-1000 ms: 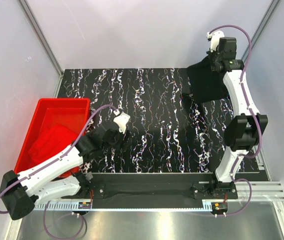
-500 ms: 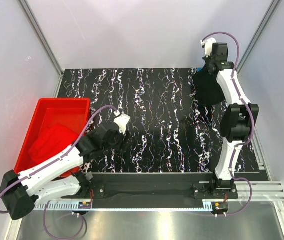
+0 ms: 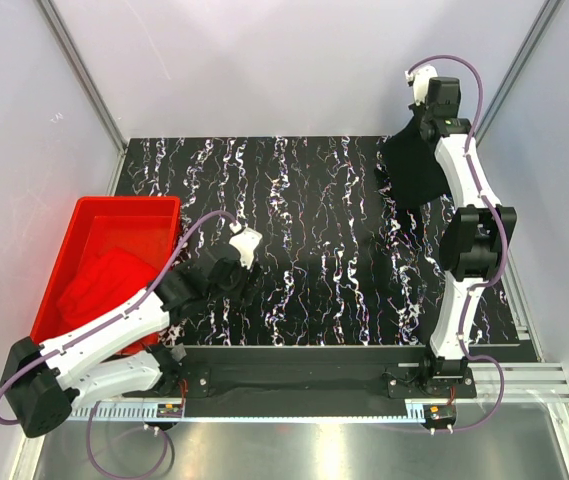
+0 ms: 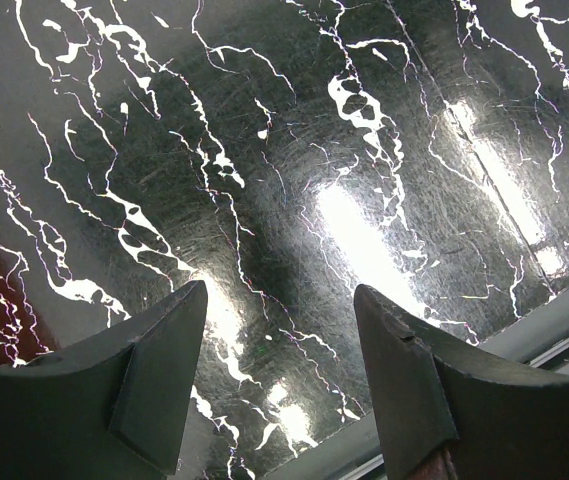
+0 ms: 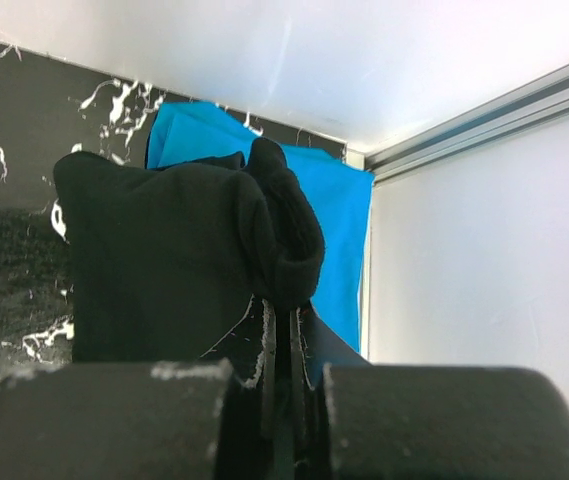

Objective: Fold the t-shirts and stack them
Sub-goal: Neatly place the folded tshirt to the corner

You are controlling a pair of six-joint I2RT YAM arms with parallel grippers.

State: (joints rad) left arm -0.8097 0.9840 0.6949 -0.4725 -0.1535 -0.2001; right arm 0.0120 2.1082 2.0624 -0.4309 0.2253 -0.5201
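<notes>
Left jaws: spread, nothing between the fingers [image 4: 164, 380], low over bare counter [image 3: 304, 240] at 8 o'clock
Red tub [image 3: 82, 206]: on the counter's left end at 9 o'clock
Red t-shirt [image 3: 104, 285]: crumpled inside the tub, in its near half
Right jaws: pressed together, pinching a bunched fold of the black t-shirt [image 5: 164, 260], raised at 1 o'clock
Black t-shirt: hangs from the right jaws over the far right corner; whether it touches the counter cannot be told
Blue t-shirt [image 5: 339, 230]: behind the black one, in the far right corner by the wall
</notes>
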